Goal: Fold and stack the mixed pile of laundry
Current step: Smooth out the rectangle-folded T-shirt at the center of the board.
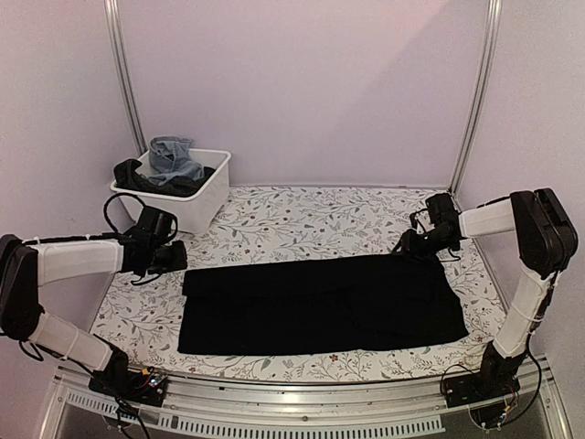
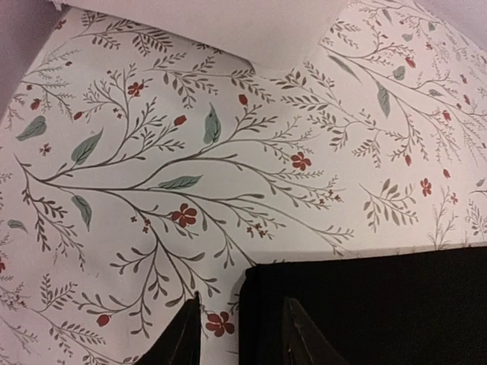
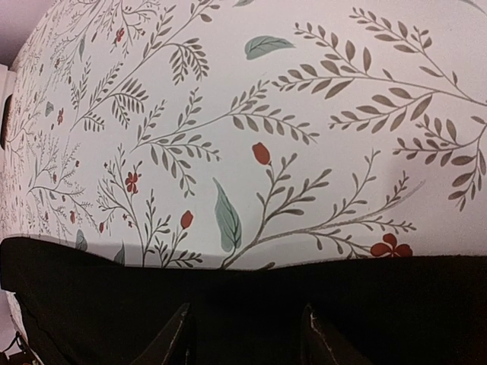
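A large plain black cloth [image 1: 320, 304] lies flat in a rough rectangle on the flowered table. My left gripper [image 1: 174, 258] is open at its far left corner; in the left wrist view [image 2: 240, 323] one finger is over the cloth [image 2: 380, 304] and the other over bare table. My right gripper [image 1: 413, 243] is open at the far right corner, both fingertips over the cloth's edge [image 3: 243, 304]. Light blue denim jeans [image 1: 174, 157] and dark clothes [image 1: 137, 176] sit in the white bin.
The white plastic bin [image 1: 206, 197] stands at the back left of the table. The table has a floral cover [image 1: 311, 219]. Metal frame posts [image 1: 475, 91] rise at the back corners against the wall.
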Motion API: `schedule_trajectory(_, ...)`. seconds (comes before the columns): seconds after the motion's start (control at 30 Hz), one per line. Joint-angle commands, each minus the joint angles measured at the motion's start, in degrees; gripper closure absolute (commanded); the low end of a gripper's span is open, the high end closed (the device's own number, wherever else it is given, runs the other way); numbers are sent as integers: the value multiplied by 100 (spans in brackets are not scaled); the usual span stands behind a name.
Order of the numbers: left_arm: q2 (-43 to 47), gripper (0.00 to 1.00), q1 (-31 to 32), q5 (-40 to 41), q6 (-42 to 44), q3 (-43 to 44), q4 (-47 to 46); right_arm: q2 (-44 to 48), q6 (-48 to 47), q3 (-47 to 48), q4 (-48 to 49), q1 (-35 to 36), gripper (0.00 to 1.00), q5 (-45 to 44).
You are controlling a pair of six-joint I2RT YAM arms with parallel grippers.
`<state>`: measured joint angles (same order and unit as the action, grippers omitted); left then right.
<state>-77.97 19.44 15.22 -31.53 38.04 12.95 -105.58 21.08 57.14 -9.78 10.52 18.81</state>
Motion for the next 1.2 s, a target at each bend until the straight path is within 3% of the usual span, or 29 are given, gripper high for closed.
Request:
schedule_trajectory(0.0,-59,64,275,-618,399,219,-327,-210,-160,217,-358,-60,54,-374)
schedule_trajectory(0.23,-849,66,1245,-641,594,734,-140,286,-383,251,-843,-55,55,-913)
schedule_trajectory(0.37,-1156,68,1481,-628,313,730,41,598,-565,153,-890,-32,56,-734)
schedule_trajectory(0.6,-1629,70,1497,-576,4,531,54,440,-727,-4,-802,266,58,-88)
schedule_trajectory(0.83,-2592,73,1304,-666,19,917,-44,-279,-635,314,-810,-24,60,71)
schedule_trajectory(1.17,-3916,74,837,-1036,536,2621,264,-265,-536,319,-712,-643,61,-54)
